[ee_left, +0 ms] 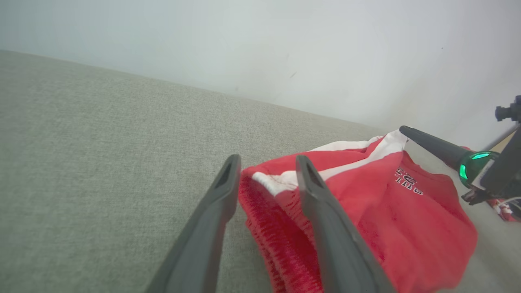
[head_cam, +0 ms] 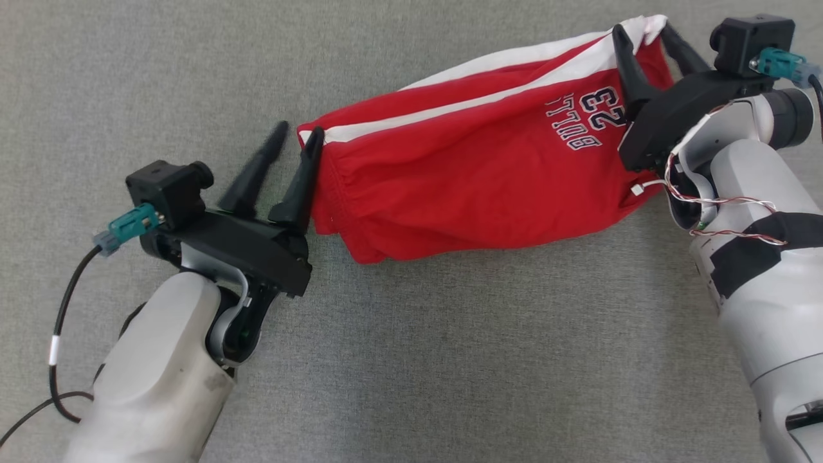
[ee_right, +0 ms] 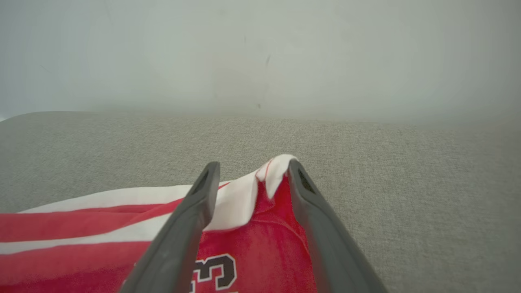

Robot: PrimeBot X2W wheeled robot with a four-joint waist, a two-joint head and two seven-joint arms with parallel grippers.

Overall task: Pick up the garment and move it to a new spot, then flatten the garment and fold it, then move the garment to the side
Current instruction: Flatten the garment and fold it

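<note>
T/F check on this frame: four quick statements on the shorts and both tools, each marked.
1. The shorts are red with white stripes. True.
2. The left tool is clamped shut on the shorts. False: its jaws stand open at the shorts' edge.
3. The print includes the number 23. True.
4. The right tool sits far from the shorts. False: it is open and straddles their white-trimmed corner.

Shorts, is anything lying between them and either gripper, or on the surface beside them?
Nothing visible does. The left gripper and right gripper stand open right at opposite ends of the shorts, and no other object lies on the grey surface around them.
</note>
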